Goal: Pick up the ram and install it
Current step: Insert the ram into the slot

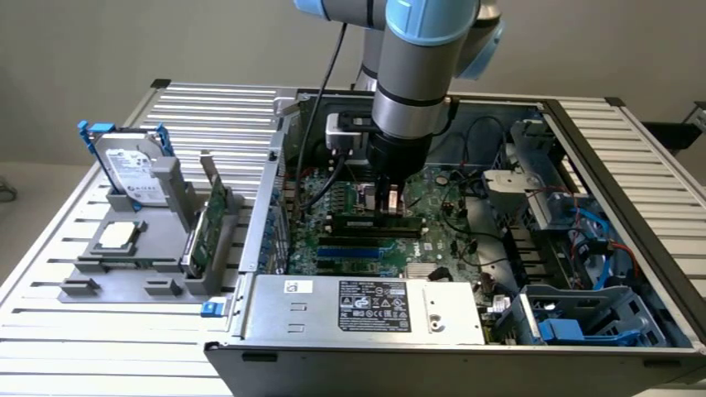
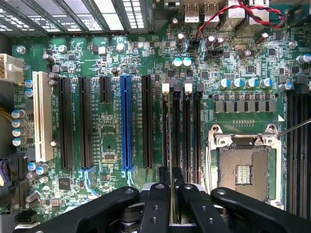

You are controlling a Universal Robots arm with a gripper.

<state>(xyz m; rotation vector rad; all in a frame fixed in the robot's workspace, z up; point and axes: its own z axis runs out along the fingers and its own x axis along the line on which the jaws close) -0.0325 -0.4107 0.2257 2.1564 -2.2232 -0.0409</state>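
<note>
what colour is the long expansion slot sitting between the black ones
The expansion slot is blue; the wrist view shows it best.

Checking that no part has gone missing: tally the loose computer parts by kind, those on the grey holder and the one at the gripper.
Hard drive: 1, upright on the grey holder
Processor: 1, flat on the holder
Expansion card: 1, upright on the holder
Ram: 1, in the gripper, at the motherboard
Total: 4

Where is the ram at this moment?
In the exterior view, the ram is held by the gripper, low over the motherboard in the middle of the open computer case.
</note>
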